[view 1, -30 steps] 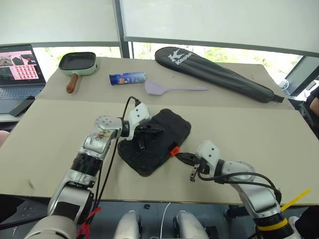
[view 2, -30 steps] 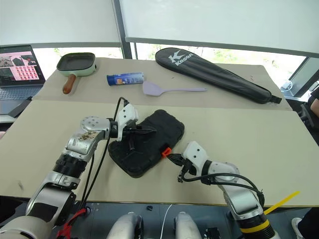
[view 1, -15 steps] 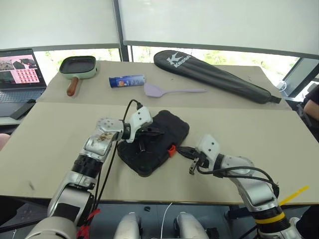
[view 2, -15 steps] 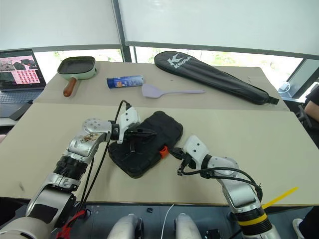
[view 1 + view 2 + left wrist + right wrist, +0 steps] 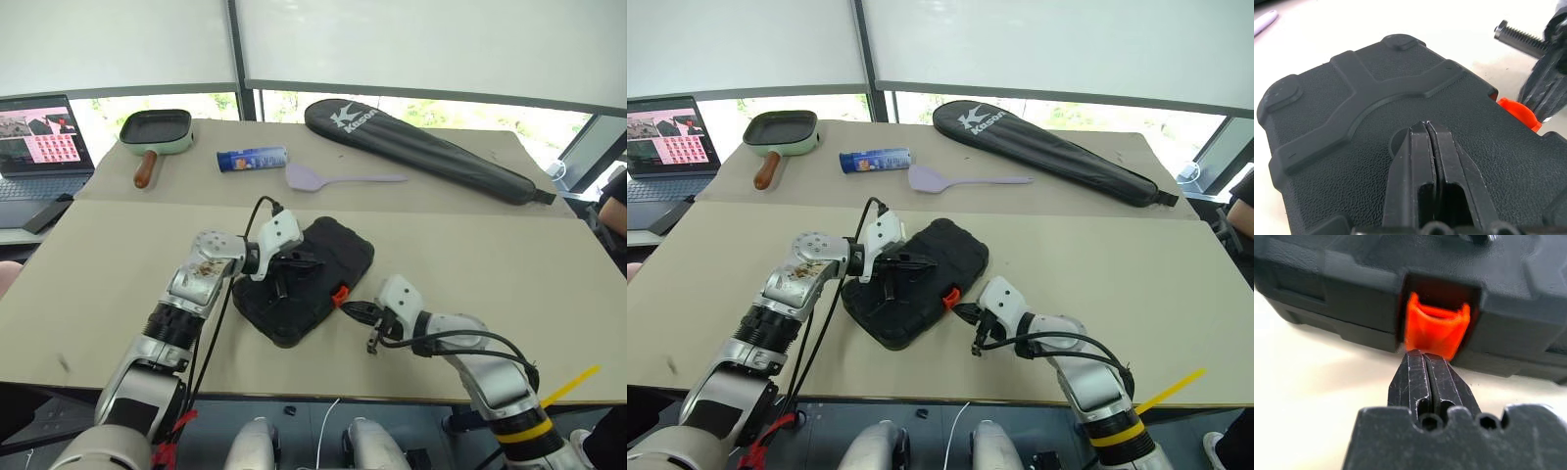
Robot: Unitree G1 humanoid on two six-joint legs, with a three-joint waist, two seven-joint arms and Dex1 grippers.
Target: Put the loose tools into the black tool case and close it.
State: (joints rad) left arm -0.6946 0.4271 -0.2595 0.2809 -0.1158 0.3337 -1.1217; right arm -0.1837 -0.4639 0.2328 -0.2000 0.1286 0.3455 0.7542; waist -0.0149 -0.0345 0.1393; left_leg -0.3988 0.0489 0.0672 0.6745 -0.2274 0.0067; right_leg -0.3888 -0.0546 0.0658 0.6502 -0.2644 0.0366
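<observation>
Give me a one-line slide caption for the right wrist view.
Shut right gripper at the orange latch of the closed black tool case.

Bumpy black plastic, shiny orange plastic, plain matt bench

The black tool case (image 5: pixel 1352 127) looks like hard plastic with a rough, pebbly, dull skin, and its raised ribs have the same grain. Its small orange latch (image 5: pixel 1436 328) is smooth plastic with a soft shine. The right gripper (image 5: pixel 1426 363) has dark fingers (image 5: pixel 1415 382) that look hard and scratched, a bit shiny. The left gripper (image 5: pixel 1427 128) has smooth black fingers (image 5: pixel 1413 161). The bench (image 5: pixel 509 264) is pale, flat and matt. The lilac spatula (image 5: pixel 318 177) looks smooth, like soft plastic.
</observation>
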